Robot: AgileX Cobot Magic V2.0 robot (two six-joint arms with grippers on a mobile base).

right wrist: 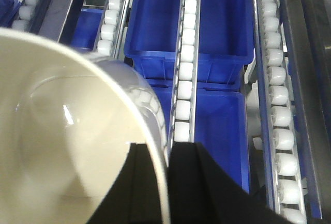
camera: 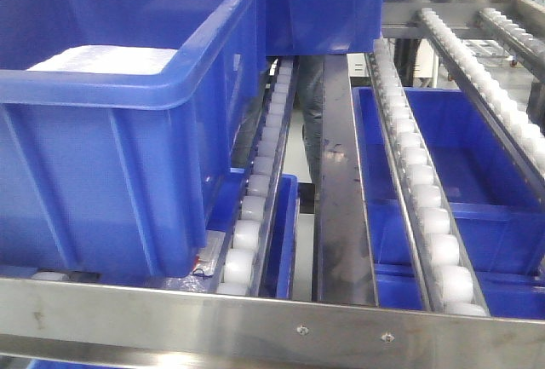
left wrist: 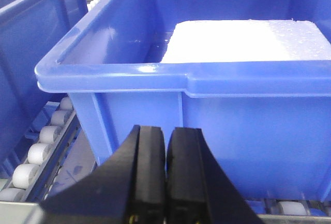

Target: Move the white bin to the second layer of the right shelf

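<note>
In the right wrist view the glossy cream-white bin (right wrist: 62,131) fills the lower left, seen from above into its hollow. My right gripper (right wrist: 164,149) is shut on the bin's rim, one black finger inside the wall and one outside, and holds it above the roller tracks (right wrist: 183,79) of the steel rack. The rack tier's flat front rail with screws (camera: 341,331) and its white roller tracks (camera: 426,207) show in the front view, where the bin and both grippers are out of view. My left gripper (left wrist: 166,131) is shut and empty, just in front of a blue crate (left wrist: 232,131).
A large blue crate (camera: 102,173) holding a flat white sheet (camera: 102,60) sits on the rollers at left. More blue crates (right wrist: 186,22) lie on the tier below the tracks. A steel divider strip (camera: 341,216) runs between the lanes.
</note>
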